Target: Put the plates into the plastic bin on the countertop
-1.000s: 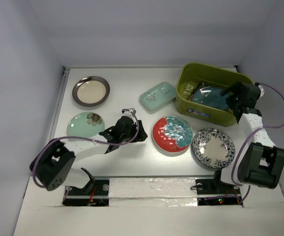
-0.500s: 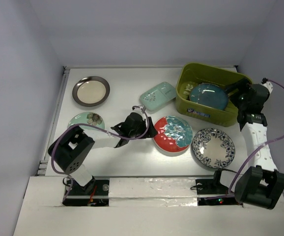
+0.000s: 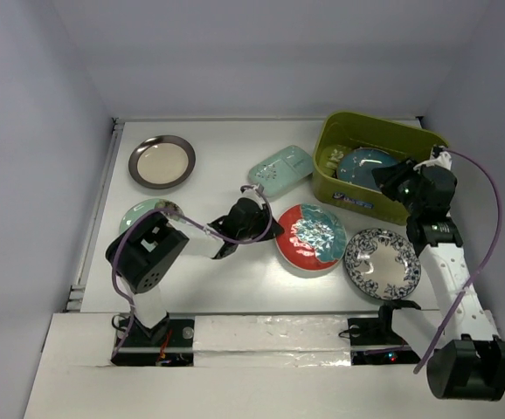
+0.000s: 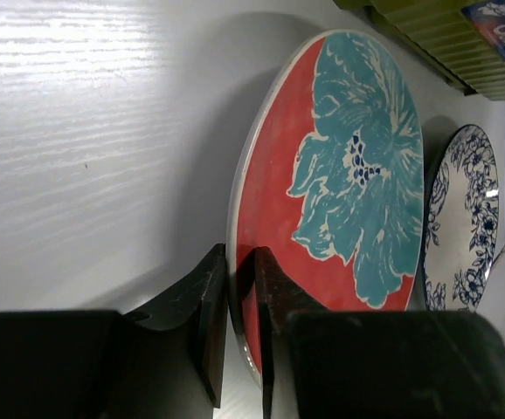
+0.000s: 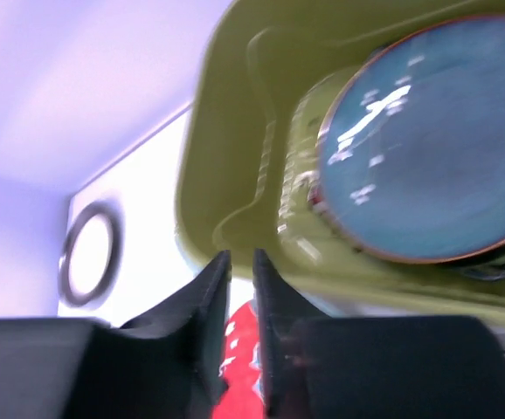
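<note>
Your left gripper was pinched on the rim of the red-and-teal round plate, one finger on each face. That plate sat on the white countertop, just beside the blue-floral white plate and near the label side of the olive-green plastic bin. Your right gripper hung over the bin's wall with its fingers pressed together on nothing, and the dark teal round plate lay inside the bin.
</note>
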`<move>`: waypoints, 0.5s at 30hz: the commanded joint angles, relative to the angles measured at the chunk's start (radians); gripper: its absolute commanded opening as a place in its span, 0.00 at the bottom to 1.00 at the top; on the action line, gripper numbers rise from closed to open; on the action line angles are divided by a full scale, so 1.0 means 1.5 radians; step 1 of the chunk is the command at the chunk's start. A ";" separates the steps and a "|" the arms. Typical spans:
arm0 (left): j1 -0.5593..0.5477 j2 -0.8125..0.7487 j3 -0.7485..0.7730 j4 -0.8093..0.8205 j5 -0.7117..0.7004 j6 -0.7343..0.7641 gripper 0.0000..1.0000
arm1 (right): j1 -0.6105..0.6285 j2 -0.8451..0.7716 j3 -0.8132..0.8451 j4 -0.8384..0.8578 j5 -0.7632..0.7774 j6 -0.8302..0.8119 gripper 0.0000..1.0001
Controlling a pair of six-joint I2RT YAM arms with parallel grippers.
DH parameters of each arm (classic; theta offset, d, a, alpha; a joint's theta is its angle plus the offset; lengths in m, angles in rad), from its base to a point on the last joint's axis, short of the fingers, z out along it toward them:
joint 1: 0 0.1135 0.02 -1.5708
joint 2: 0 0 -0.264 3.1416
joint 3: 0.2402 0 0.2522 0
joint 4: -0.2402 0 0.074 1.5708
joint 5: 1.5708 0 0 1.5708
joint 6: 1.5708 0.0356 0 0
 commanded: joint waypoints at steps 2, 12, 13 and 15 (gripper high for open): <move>-0.007 -0.065 -0.037 -0.018 -0.033 0.025 0.00 | 0.052 -0.044 -0.014 0.017 -0.043 -0.017 0.20; 0.034 -0.370 -0.122 -0.117 -0.052 0.023 0.00 | 0.151 -0.068 -0.124 0.029 -0.124 -0.034 0.84; 0.040 -0.419 -0.126 -0.130 -0.052 0.023 0.00 | 0.164 -0.062 -0.130 0.039 -0.122 -0.032 0.87; 0.059 -0.465 -0.126 -0.159 -0.045 0.021 0.00 | 0.204 -0.049 -0.141 0.047 -0.118 -0.029 0.93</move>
